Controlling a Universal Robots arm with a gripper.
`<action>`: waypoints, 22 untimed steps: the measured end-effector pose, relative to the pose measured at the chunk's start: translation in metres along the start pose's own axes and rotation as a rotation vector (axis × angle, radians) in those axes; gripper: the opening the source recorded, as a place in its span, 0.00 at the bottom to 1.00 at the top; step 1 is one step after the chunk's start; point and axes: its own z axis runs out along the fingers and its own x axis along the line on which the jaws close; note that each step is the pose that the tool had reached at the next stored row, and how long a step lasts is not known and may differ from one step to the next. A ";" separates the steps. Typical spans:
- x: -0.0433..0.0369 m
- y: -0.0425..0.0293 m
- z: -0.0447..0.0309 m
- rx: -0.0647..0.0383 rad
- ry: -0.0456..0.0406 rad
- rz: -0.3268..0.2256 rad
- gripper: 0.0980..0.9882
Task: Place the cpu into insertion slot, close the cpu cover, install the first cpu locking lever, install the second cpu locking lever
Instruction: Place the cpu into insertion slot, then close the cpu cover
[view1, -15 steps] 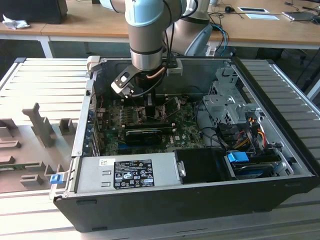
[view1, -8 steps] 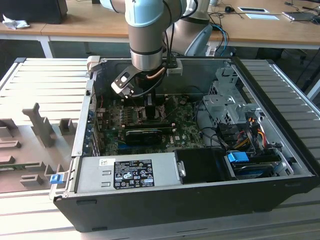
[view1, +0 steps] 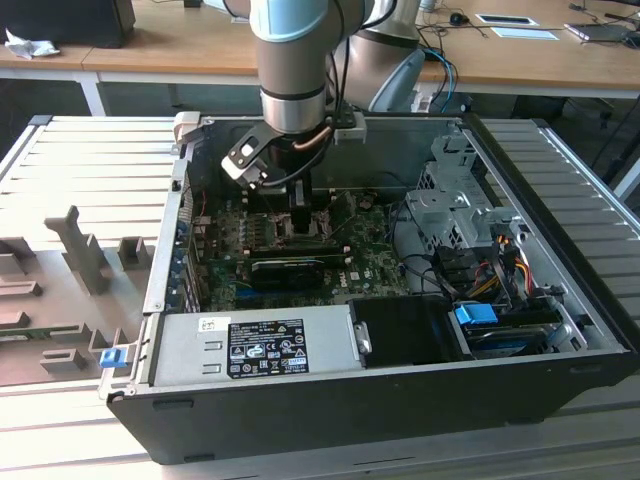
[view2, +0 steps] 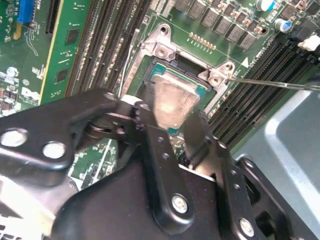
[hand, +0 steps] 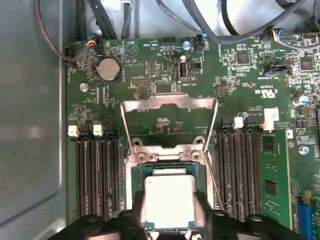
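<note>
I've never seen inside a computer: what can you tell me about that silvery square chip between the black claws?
The cpu is a flat square chip with a dull silver-grey metal top and a thin green rim. It sits in the insertion slot, between the gripper's open fingers. Whether it is fully seated cannot be told.

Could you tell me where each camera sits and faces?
Exterior view: off the arm, looking down into the open computer case; arm shows.
First wrist view: on the arm, facing motherboard and open cpu cover; gripper shows.
Second wrist view: on the arm, facing the insertion slot; fingers show.
Both wrist views share the cpu.
</note>
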 end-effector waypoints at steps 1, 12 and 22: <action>0.0000 0.0000 -0.0005 0.000 -0.0006 0.000 0.41; 0.0000 0.0009 -0.0107 0.002 -0.0109 -0.001 0.01; -0.0006 0.0103 -0.0146 0.005 -0.0127 -0.001 0.01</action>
